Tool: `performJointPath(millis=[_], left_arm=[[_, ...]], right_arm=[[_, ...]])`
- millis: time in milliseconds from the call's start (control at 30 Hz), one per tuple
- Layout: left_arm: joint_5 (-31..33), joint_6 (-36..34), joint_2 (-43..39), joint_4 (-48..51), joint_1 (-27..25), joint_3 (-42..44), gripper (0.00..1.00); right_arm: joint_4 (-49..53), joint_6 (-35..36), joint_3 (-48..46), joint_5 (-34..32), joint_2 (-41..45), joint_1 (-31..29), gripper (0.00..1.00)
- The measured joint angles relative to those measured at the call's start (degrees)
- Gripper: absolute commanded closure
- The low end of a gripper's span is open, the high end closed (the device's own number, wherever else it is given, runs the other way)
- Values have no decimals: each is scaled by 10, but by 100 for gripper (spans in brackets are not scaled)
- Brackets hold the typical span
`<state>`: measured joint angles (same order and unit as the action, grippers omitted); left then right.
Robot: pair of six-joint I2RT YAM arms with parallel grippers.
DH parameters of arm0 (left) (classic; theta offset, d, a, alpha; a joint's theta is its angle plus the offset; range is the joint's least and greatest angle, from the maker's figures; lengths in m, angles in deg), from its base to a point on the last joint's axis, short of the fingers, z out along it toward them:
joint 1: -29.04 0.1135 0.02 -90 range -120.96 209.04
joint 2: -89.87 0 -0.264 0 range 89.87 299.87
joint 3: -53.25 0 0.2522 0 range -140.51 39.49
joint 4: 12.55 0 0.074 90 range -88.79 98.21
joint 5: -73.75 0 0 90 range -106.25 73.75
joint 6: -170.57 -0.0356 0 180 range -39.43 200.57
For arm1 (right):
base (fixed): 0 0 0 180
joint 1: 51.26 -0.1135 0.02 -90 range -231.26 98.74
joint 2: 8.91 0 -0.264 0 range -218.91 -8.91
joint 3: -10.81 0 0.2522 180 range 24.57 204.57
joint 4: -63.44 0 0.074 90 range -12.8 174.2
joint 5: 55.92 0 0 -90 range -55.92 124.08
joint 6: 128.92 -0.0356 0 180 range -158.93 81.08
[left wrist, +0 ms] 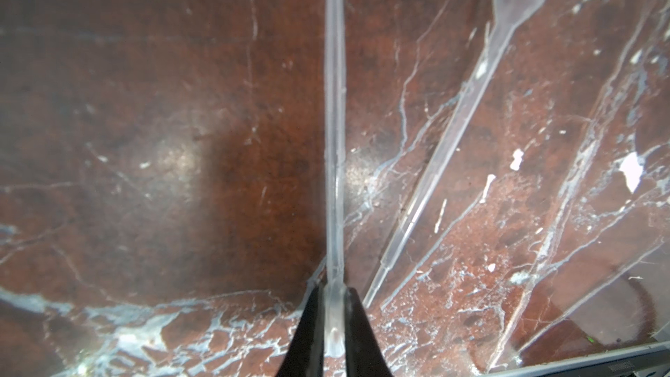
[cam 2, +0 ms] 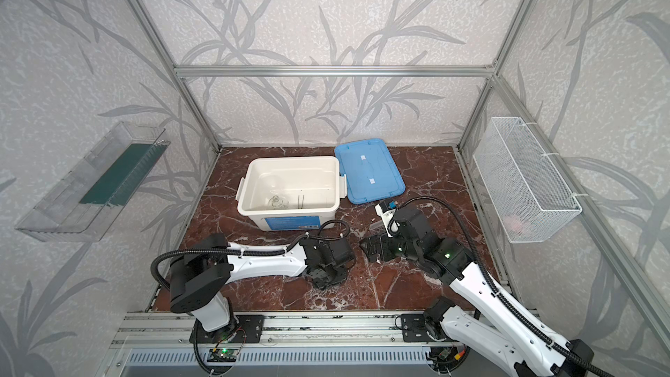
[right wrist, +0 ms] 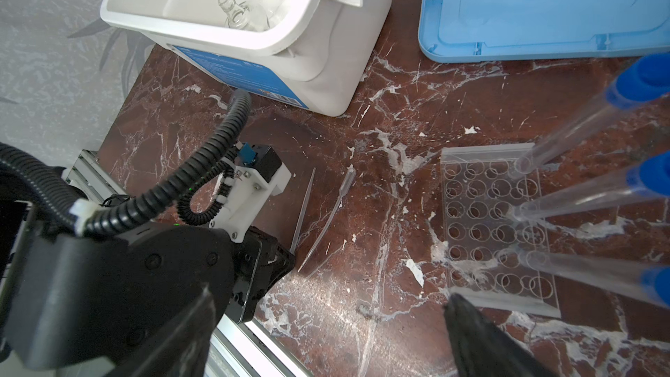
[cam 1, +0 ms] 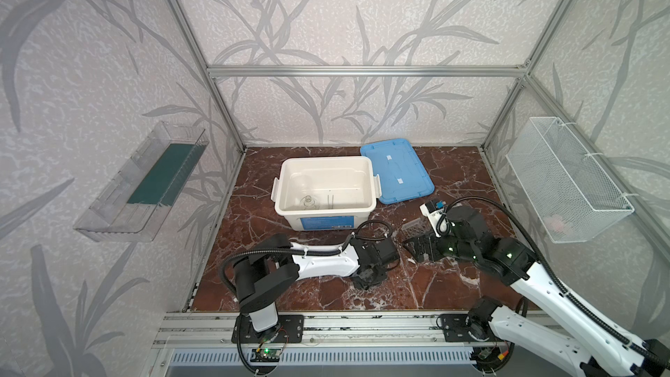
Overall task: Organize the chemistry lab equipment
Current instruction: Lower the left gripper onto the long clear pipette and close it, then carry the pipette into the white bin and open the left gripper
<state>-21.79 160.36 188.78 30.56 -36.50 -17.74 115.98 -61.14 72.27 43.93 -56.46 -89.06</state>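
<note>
Your left arm (cam 1: 319,264) lies low across the front. The left gripper (left wrist: 333,288) points down, fingers pinched on a thin clear rod (left wrist: 334,139). Your right arm (cam 1: 544,299) reaches inward, with the right gripper (right wrist: 330,301) fingers spread wide.

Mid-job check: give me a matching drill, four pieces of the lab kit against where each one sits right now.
Things:
1. thin clear rod
2. pipette
3. small flask
4. blue-capped tubes

Places:
A. set in the clear rack
B. inside the white tub
C. pinched in the left hand
D. lying loose on the table

Pairs: 1-C, 2-D, 3-B, 4-A
</note>
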Motion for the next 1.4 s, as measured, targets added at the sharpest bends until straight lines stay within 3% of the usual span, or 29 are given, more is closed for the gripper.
performJointPath(millis=[400,700,933,1033,1200,1400], left_arm=[[45,-19,-72,51,-1,0,96],[87,-135,-164,166,-4,-85,98],[112,-252,-182,247,10,-204,100],[106,-315,-183,268,55,-261,100],[78,-413,-173,280,179,-346,100],[10,-496,-59,277,292,-437,100]], right_arm=[[0,0,0,-9,6,0,3],[-15,-5,3,-46,54,0,3],[-28,-4,37,-44,15,0,3],[-39,-4,63,-32,-17,0,3],[-63,-3,113,-7,-80,0,3],[-100,-2,177,13,-174,0,3]])
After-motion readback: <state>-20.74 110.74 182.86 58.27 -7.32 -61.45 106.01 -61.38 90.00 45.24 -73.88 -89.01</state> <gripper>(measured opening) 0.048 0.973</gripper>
